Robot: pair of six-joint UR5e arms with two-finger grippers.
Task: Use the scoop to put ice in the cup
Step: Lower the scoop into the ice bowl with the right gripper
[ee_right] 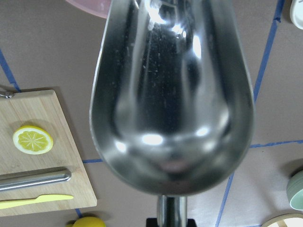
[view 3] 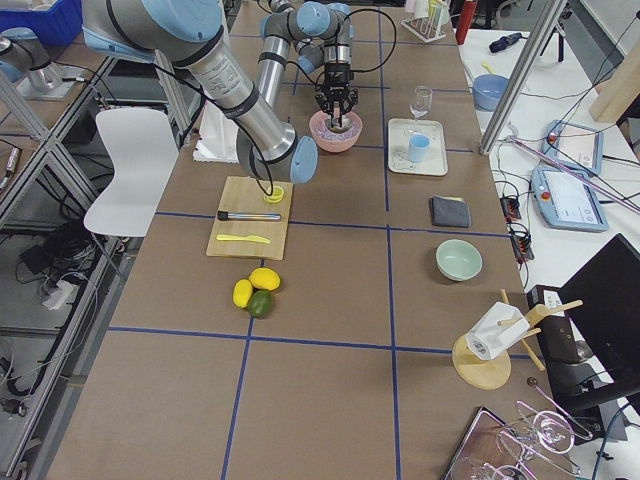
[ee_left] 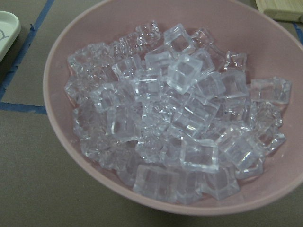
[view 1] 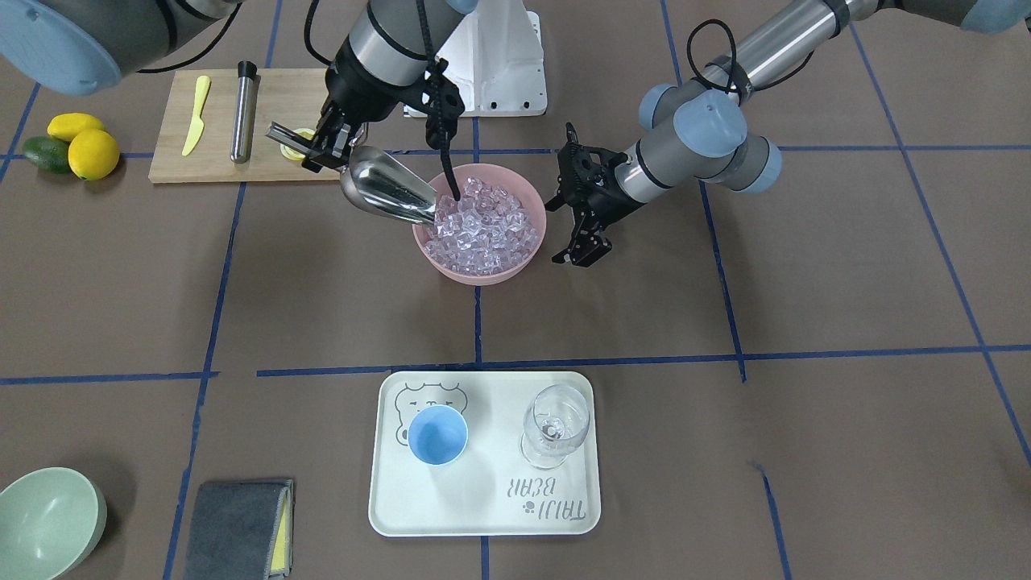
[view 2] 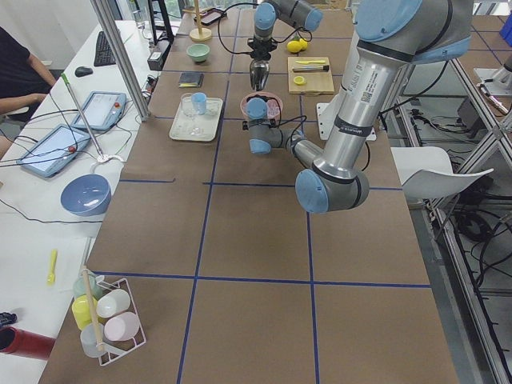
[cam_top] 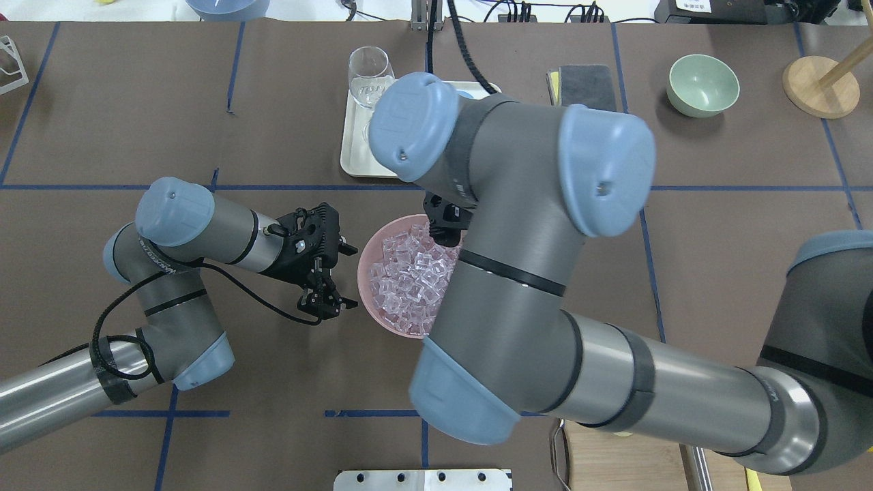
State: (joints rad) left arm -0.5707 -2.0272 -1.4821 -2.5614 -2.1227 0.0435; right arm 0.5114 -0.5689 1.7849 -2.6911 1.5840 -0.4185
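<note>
Sharing the tray (view 1: 451, 509) with the cup (view 1: 437, 435) stands a wine glass (view 1: 555, 424).

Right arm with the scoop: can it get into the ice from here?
Probably yes. The scoop tilts down over the rim of the pink bowl, its open end at the ice. Nothing covers the bowl, and the left gripper hangs open at the opposite side, apart.

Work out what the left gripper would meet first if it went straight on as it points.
Probably the pink bowl: the left gripper points at it, and its wrist view shows bowl and ice. Whether wall or ice comes first is unclear.
</note>
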